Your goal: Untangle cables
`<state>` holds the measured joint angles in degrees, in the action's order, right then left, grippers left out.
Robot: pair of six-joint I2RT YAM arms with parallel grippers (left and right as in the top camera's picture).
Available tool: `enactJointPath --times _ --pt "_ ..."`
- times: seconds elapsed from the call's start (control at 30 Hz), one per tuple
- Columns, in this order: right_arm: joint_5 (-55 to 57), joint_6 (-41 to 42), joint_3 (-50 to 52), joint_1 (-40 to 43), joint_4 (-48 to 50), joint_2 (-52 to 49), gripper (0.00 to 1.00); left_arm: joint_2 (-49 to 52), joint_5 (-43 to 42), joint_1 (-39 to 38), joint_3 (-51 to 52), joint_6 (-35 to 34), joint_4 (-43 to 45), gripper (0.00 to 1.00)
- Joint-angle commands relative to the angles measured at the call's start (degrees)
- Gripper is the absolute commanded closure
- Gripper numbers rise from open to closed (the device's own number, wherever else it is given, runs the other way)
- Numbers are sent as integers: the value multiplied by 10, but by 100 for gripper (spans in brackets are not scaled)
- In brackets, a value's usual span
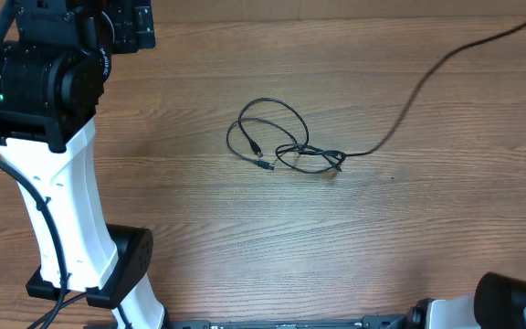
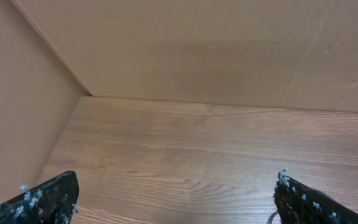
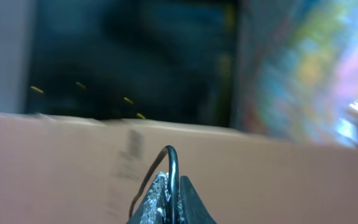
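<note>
Overhead view, left to right. At far left, the left arm (image 1: pixel 57 164), white with a black head, above a bare wooden table (image 1: pixel 199 238). At centre, the cables (image 1: pixel 286 146): thin black cords in a small loose tangle, with an open loop at upper left, small plug ends (image 1: pixel 268 167) beneath it, and a tighter knot (image 1: pixel 322 160) at the right. From that knot, a single strand (image 1: pixel 418 82) running right and up, out past the top right corner. At bottom right, only the base of the right arm (image 1: pixel 510 306).

Left wrist view: left gripper (image 2: pixel 176 199) with fingers (image 2: pixel 55 196) spread wide apart, holding nothing, over bare wood near a board-walled corner. Only a bit of cable in sight here.

Right wrist view: right gripper (image 3: pixel 169 190) against a blurred background, tips pressed together on a thin black cord (image 3: pixel 173 158) arching up in a small loop above them. Probably the far end of the outgoing strand; cannot tell for certain.

To do this step well: keep the right pinch firm and draw gently, steadily away from the knot. Bring the open left gripper across to pin the loose loop, stopping the whole bundle from dragging along. Ease off at any sign of cinching.
</note>
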<state>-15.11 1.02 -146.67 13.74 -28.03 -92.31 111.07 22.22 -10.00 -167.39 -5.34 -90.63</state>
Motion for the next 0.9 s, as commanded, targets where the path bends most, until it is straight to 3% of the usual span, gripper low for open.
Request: enactJointPath --times 0.0,0.17,0.47,0.87 --pt "-1 22 -50 -37 -9 24 96 2 17 14 -3 15 -5 0" --pt "21 16 -102 -41 -9 46 96 1 19 43 -3 -1 -9 0" --pt "127 -69 -160 -40 6 87 96 -5 -9 54 -3 -2 -8 0" --pt "130 -64 5 -24 -23 -21 96 -5 -8 55 -3 8 -8 0"
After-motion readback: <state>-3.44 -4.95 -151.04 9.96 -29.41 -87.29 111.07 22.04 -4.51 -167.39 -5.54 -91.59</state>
